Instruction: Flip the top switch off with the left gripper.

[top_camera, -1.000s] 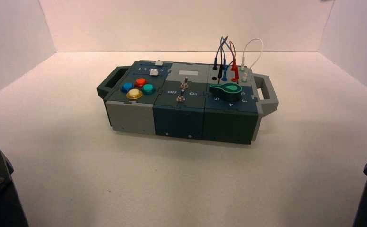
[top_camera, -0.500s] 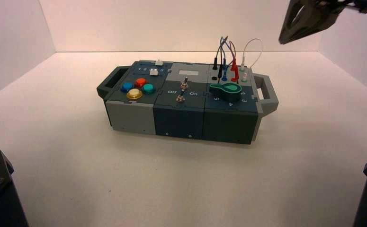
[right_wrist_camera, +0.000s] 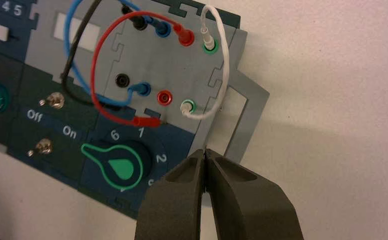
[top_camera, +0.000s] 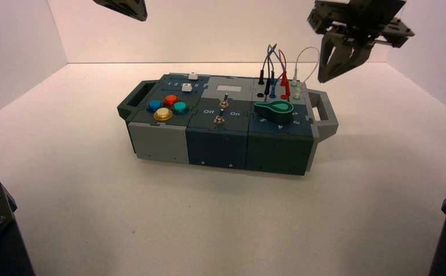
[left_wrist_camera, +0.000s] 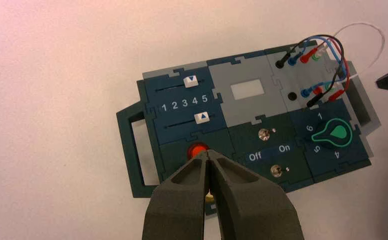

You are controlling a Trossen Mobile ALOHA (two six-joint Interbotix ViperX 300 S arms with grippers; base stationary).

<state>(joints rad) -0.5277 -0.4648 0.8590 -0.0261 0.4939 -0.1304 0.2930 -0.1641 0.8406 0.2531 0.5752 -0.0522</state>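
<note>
The top switch (top_camera: 224,103) is a small silver toggle on the box's dark middle panel, the farther of two toggles. It also shows in the left wrist view (left_wrist_camera: 265,133) and the right wrist view (right_wrist_camera: 55,101). My left gripper (left_wrist_camera: 209,154) is shut and empty, high above the box over the red button (left_wrist_camera: 198,149), left of the switch. Only its edge shows at the top of the high view (top_camera: 122,7). My right gripper (top_camera: 330,72) is shut and empty, hanging above the box's right handle (right_wrist_camera: 242,117).
The lower toggle (top_camera: 219,119) stands just in front of the top one, between the "Off" and "On" lettering (left_wrist_camera: 269,152). Coloured buttons (top_camera: 166,107) and two sliders (left_wrist_camera: 191,100) lie to the left. The green knob (top_camera: 274,110) and looped wires (top_camera: 278,69) lie to the right.
My right gripper has come down and left into view above the box's right end. My left gripper's edge has appeared at the top left. The box has not moved.
</note>
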